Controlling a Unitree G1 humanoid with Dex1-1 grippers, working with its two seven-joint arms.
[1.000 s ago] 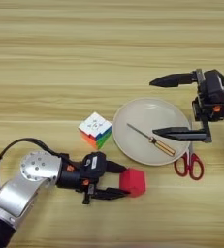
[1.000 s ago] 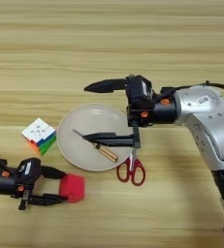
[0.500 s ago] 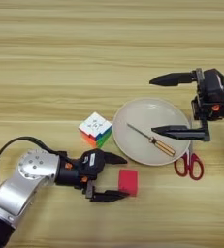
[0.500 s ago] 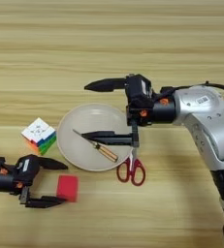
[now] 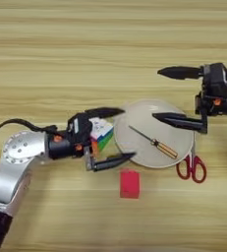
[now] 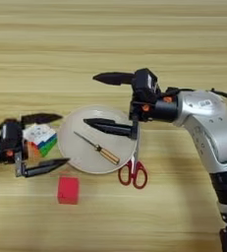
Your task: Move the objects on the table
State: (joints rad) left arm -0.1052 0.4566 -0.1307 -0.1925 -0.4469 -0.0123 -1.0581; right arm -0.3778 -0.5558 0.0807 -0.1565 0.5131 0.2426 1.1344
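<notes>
My left gripper (image 5: pixel 127 134) stands open, its two black fingers on either side of the multicoloured Rubik's cube (image 5: pixel 101 135), which its body partly hides. The small red block (image 5: pixel 129 184) lies free on the table (image 5: pixel 61 49), just below the lower finger. The round beige plate (image 5: pixel 139 118) holds the thin orange-handled screwdriver (image 5: pixel 153 142). Red-handled scissors (image 5: pixel 192 167) lie at the plate's lower right rim. My right gripper (image 6: pixel 89 99) is wide open, its lower finger over the plate's upper part and its upper finger beyond the plate's far rim.
Wooden table surface stretches across the far half of the picture. My right arm (image 6: pixel 203 113) reaches in from the right edge, my left arm (image 5: pixel 16 162) from the lower left corner.
My left gripper has left the red block and moved away from me, so its open fingers now flank the Rubik's cube. The block stays where it lay. The right arm has moved slightly away from me.
</notes>
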